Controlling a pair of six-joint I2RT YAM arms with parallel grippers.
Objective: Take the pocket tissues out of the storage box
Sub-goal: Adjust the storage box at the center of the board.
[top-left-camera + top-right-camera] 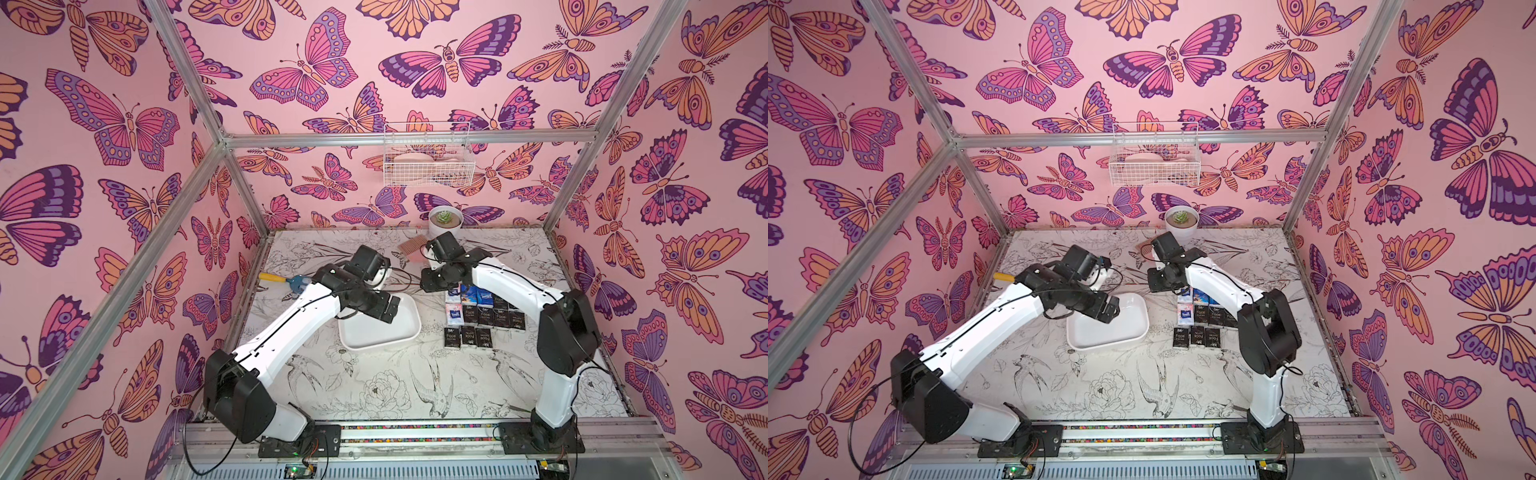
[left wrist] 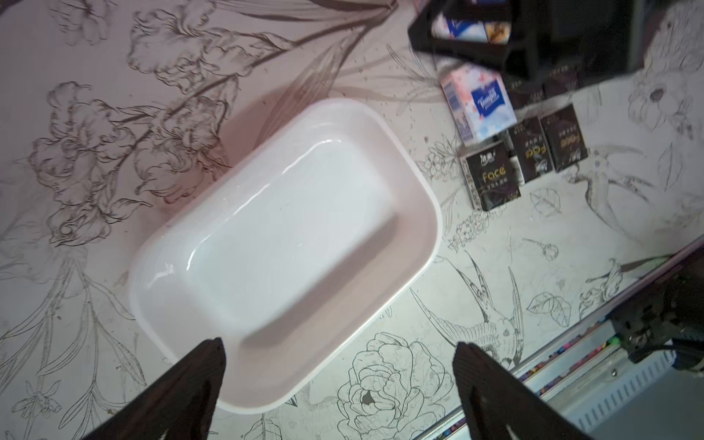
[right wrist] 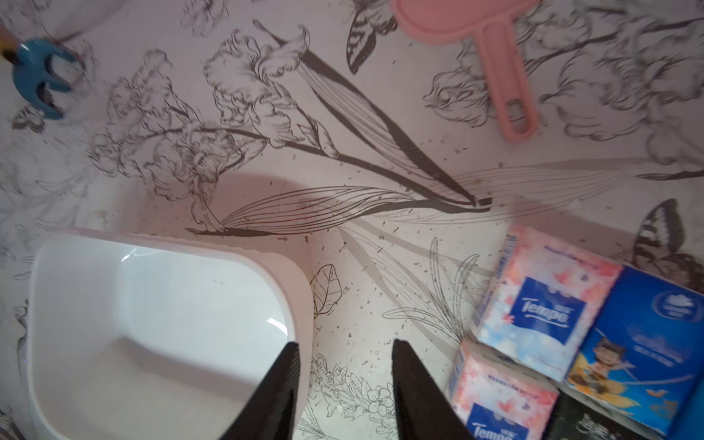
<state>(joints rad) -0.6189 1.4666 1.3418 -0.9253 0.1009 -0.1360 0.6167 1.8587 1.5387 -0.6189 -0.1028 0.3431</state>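
Apparently the job is all but finished: the storage box point(image 2: 289, 251) lies empty on the tabletop point(image 2: 495, 274), its white floor bare in both wrist views, with no packet left inside as far as can be seen. The pocket tissues point(image 1: 484, 318) sit in neat rows on the tabletop just beside the right gripper point(image 3: 344, 381), on the side away from the box, well clear of its rim. The right gripper hovers between box and packets with its jaws partly apart and nothing between them. The left gripper point(image 2: 339, 384) hangs over the near end of the box, jaws spread wide and empty. Judging from this, nothing remains to lift out; what is left is likely only for the arms to pull back. Part of the rows is hidden behind the right arm in both top views.
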